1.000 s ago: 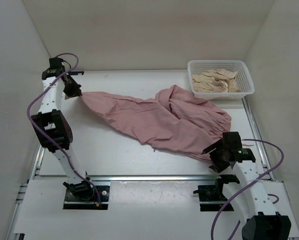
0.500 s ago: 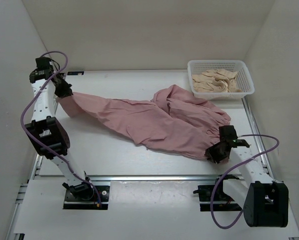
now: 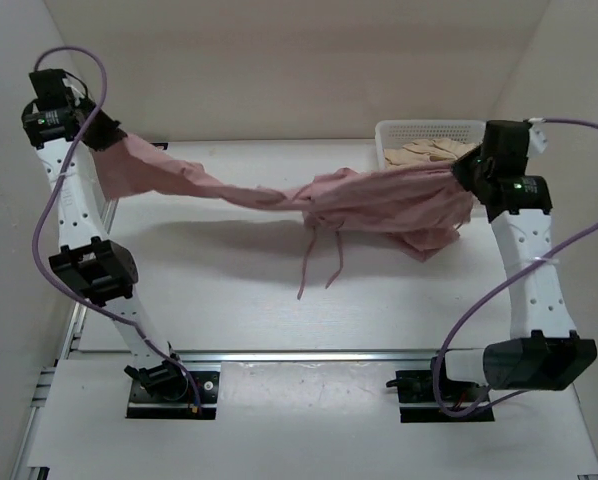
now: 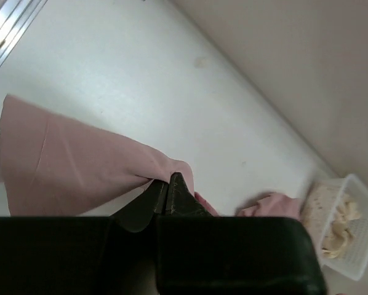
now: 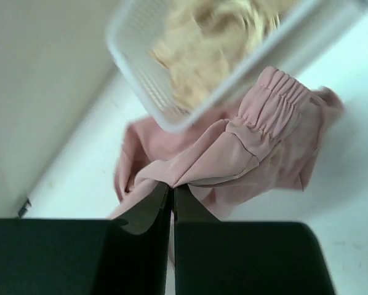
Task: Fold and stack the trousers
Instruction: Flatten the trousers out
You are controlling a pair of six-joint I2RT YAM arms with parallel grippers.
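The dusty-pink trousers (image 3: 369, 200) hang stretched in the air between my two raised arms, sagging in the middle, with the drawstring (image 3: 319, 262) dangling toward the table. My left gripper (image 3: 106, 137) is shut on the leg end at the far left; the cloth (image 4: 79, 172) spreads from its closed jaws (image 4: 167, 179). My right gripper (image 3: 465, 170) is shut on the waist end at the far right, beside the basket. In the right wrist view the gathered elastic waistband (image 5: 276, 98) hangs just beyond the pinched fold (image 5: 172, 184).
A white plastic basket (image 3: 479, 128) holding beige cloth garments (image 3: 429, 152) stands at the back right corner, right behind the right gripper. White walls close in the table (image 3: 229, 290) on three sides. Metal rails run along the front and side edges.
The right gripper closed on the waist end and rose toward the basket. The left arm lifted its leg end higher and further left. The trousers left the table and now hang between both.
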